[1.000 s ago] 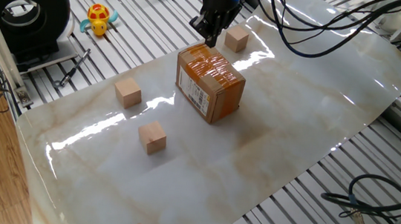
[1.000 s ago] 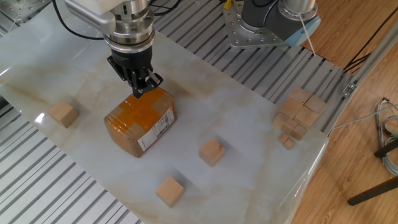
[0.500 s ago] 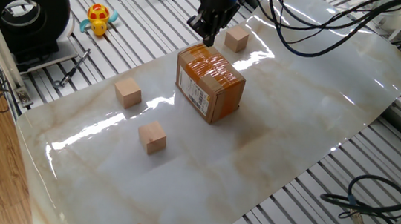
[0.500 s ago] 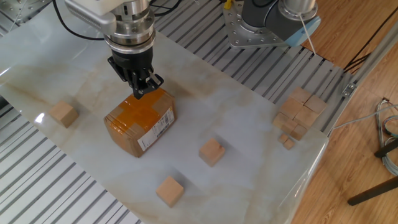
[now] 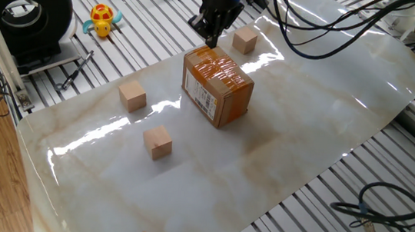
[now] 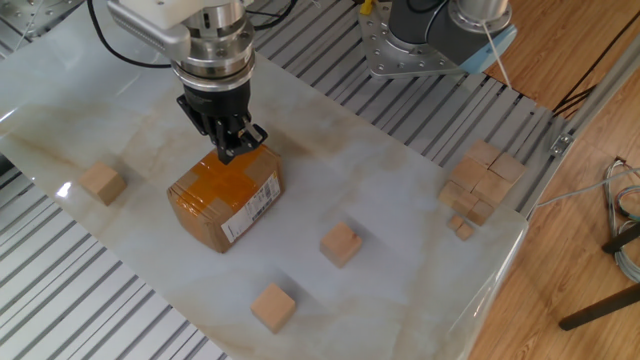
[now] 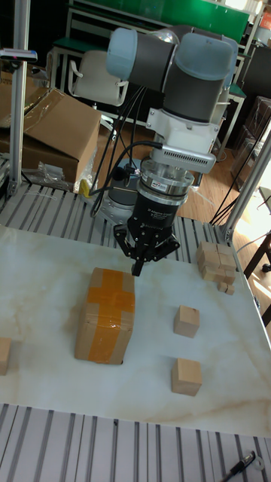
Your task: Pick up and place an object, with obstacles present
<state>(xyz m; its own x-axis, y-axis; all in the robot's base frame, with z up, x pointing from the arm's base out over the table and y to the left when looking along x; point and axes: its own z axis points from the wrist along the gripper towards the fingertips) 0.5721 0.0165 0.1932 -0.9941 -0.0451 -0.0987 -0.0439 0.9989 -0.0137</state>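
Three alike light-tan wooden cubes lie on the marble sheet, so I cannot tell which one is the object. One cube (image 5: pixel 245 40) (image 6: pixel 102 183) (image 7: pixel 4 354) sits just beyond the cardboard box. Two more cubes (image 5: pixel 132 95) (image 5: pixel 158 142) (image 6: pixel 341 243) (image 6: pixel 273 306) lie on the box's other side. The obstacle, a brown taped cardboard box (image 5: pixel 217 86) (image 6: pixel 225 197) (image 7: pixel 106 315), stands mid-sheet. My gripper (image 5: pixel 209 43) (image 6: pixel 232 152) (image 7: pixel 138 269) hangs well above the box, fingers pinched together with nothing between them.
A black round reel (image 5: pixel 26 8) and a yellow toy turtle (image 5: pixel 103 20) sit on the slatted table beside the sheet. A pile of wooden blocks (image 6: pixel 480 185) (image 7: pixel 218 265) lies at one end of the sheet. Cables (image 5: pixel 332 36) trail past the arm.
The gripper has drifted slightly sideways well above the box, staying shut. Box and cubes have not moved.
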